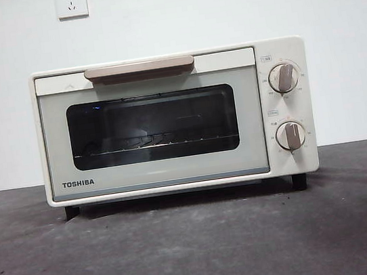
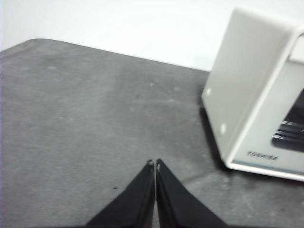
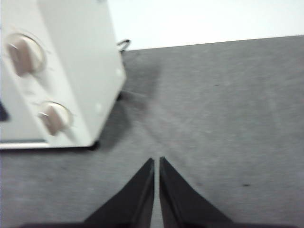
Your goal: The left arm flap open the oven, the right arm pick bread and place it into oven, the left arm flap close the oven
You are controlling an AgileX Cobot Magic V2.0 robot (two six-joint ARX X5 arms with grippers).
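Both closed, left pincer (image 2: 155, 164) and right pincer (image 3: 156, 160) flank the shut oven (image 1: 174, 121).

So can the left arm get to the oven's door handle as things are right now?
Probably yes. The left gripper, jaws shut, hovers over bare table beside the oven, and nothing stands in front of the closed door or its handle.

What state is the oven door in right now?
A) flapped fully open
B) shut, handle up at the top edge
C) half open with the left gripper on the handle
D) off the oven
B: in the front view the oven has its door flat against the body, with the handle at the top edge; no gripper is near it, and the left gripper hangs over the table beside the oven.
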